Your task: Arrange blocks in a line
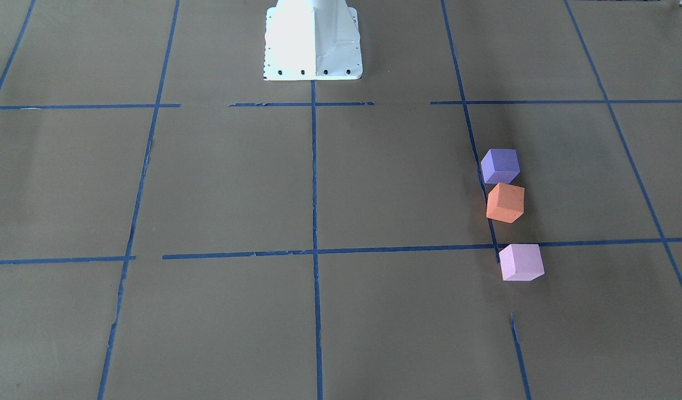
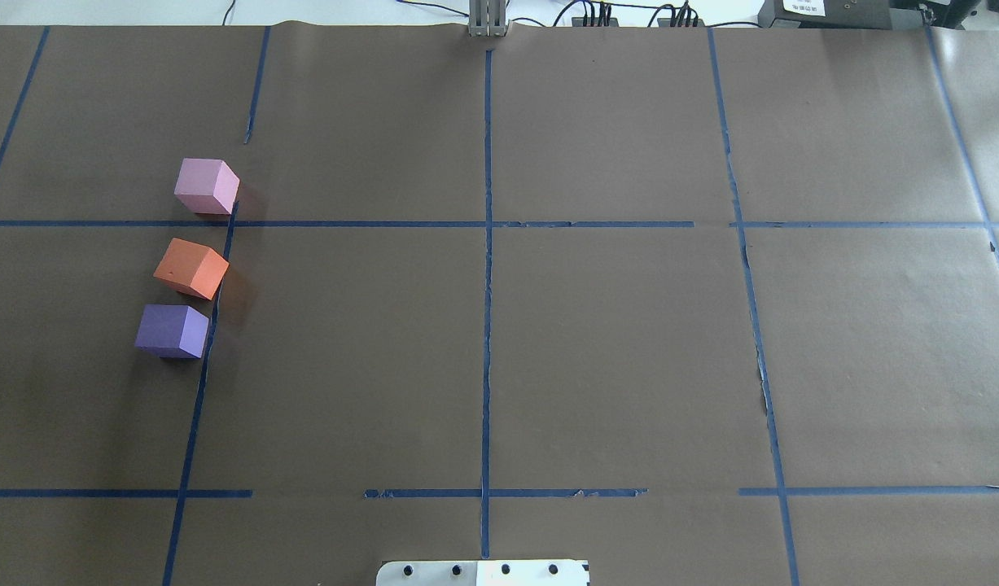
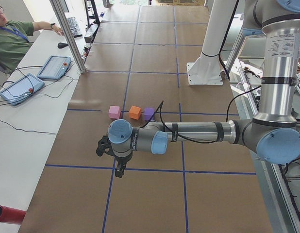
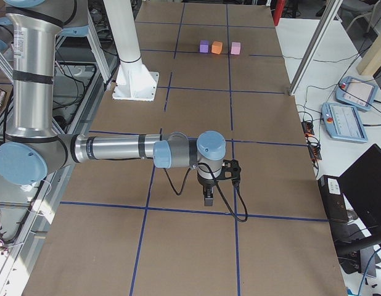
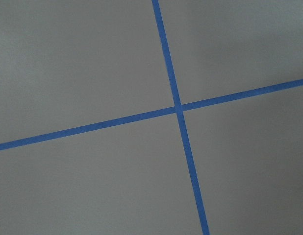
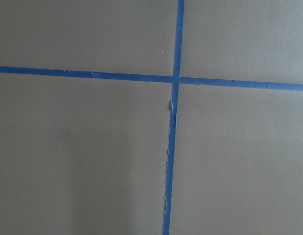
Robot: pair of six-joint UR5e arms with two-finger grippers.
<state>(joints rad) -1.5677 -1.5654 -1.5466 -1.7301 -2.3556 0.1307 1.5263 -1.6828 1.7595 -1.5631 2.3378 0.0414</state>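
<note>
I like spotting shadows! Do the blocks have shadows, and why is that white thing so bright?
Front-facing view: the white robot base is washed out by glare, so its detail is lost. Overhead view: the orange block and pink block throw soft shadows to their right.

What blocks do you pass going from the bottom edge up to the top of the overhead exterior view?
darker violet-purple foam cube → orange foam cube → pale pink-lilac foam cube
</note>
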